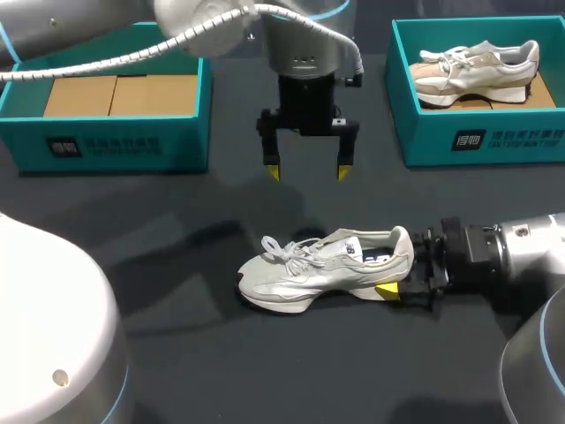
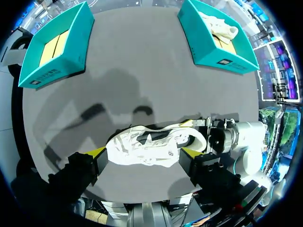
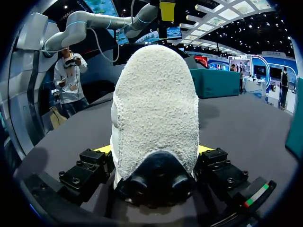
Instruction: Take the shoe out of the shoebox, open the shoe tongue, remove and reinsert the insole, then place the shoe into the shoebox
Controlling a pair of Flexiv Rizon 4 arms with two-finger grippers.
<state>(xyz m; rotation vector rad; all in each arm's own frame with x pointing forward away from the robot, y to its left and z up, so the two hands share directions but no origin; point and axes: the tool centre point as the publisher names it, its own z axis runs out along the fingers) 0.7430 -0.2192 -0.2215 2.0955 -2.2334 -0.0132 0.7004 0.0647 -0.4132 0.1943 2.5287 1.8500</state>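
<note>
**Sneaker out on the table, pinned by the heel, other claw waiting up top**

Going left to right: the empty shoebox (image 1: 115,141) sits at 10 o'clock on the table. The left gripper (image 1: 306,172) hangs at 12 o'clock over the shoe, fingers spread wide and holding nothing. The sneaker (image 1: 318,269) lies on its sole around 5 o'clock, toe pointing to 9. The right gripper (image 1: 397,276) comes in from 3 o'clock and is clamped on the heel (image 1: 402,247) from both sides. A second shoebox (image 1: 424,146) at 2 o'clock holds another sneaker (image 1: 477,71). My guess is this shoe is light and floppy up top, with a stiffer sole and heel cup, so the heel makes a good anchor. I'd pinch the tongue by its top edge just behind the loose laces (image 1: 287,252) and go gently, since they could snag.
</note>
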